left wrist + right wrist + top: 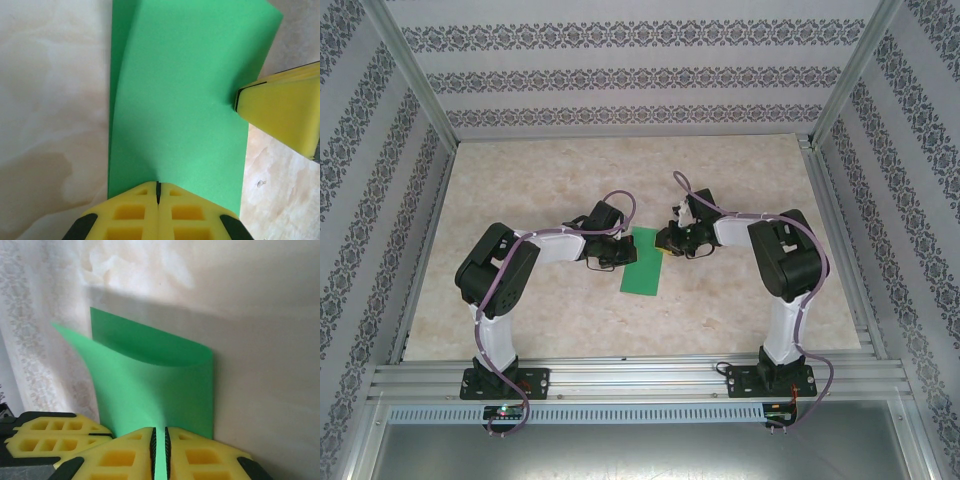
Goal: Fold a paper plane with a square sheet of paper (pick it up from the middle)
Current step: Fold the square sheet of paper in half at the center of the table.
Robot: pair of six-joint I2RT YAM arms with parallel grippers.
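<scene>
Green sheet mid-table, doubled over, between both grippers.
R gripper slightly open at its right edge, paper visible btwn fingers; L gripper fingers pressed together at left edge. Top layer bowed up.

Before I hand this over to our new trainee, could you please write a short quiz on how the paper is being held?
1. True or false: the green sheet lies fully unfolded on the table.
2. The right fingers are: A open, B shut on the sheet, C shut on nothing.
3. How do the left fingers stand?
Key: 1 false, it is doubled over; 2 A; 3 shut, at the sheet's edge.
</scene>
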